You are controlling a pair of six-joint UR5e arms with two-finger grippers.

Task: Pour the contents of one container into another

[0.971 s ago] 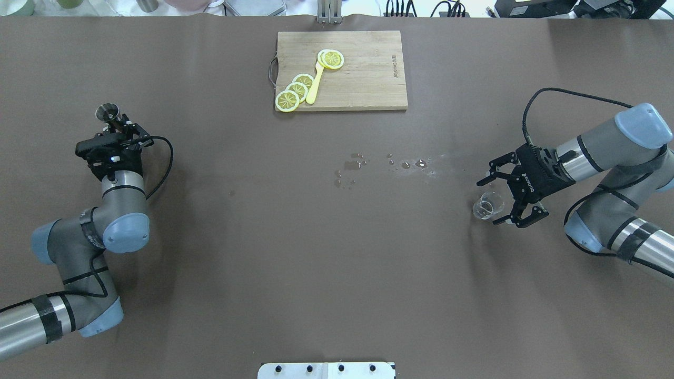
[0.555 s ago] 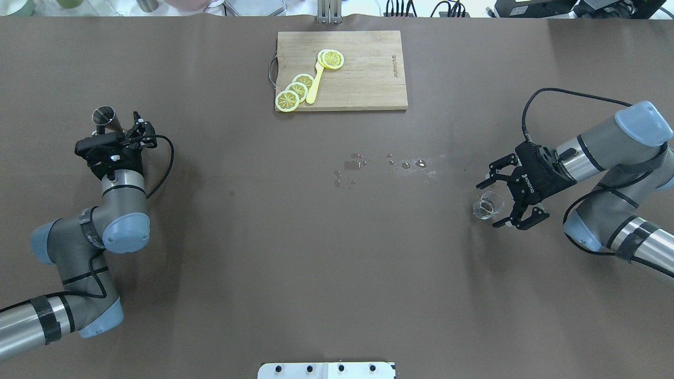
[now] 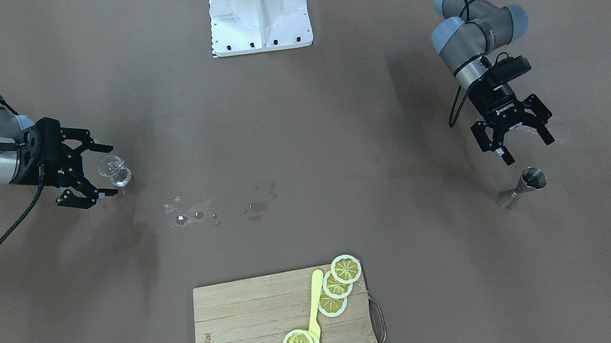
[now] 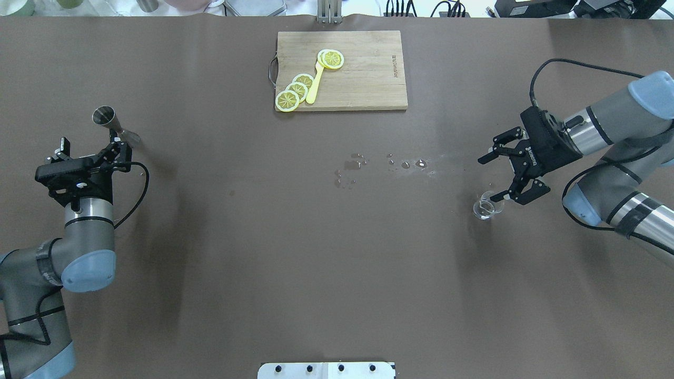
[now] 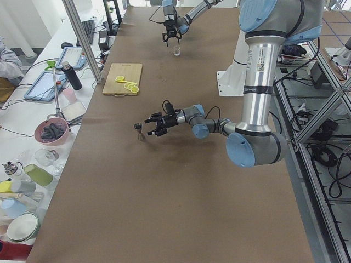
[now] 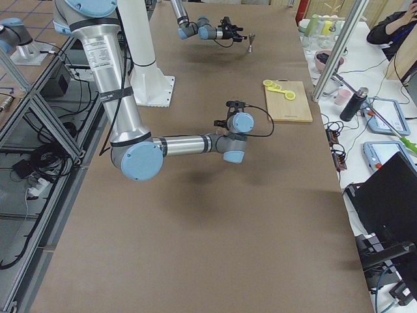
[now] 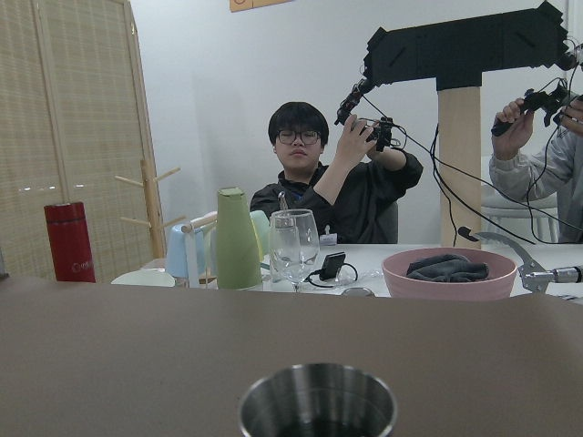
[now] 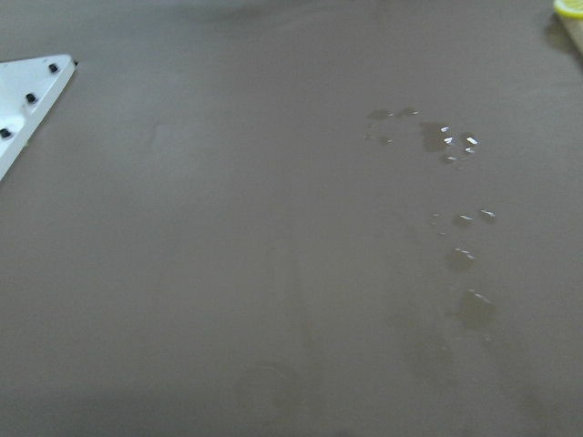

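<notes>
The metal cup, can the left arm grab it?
Probably yes. The left gripper is open, the metal cup stands just ahead of it, and nothing lies between them.

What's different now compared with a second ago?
The left gripper drew back toward the robot, leaving the jigger standing alone. The right gripper, open, pulled away from the beaker it had straddled. The beaker, the cutting board and the spilled drops stayed put.

A long brown table (image 5: 164, 192) fills the room. Along one side runs a cluttered white bench (image 5: 19, 141), a white wall (image 7: 200, 91) and bamboo screen (image 7: 82, 118) beyond; orange floor tiles (image 6: 39, 6) flank the other.
</notes>
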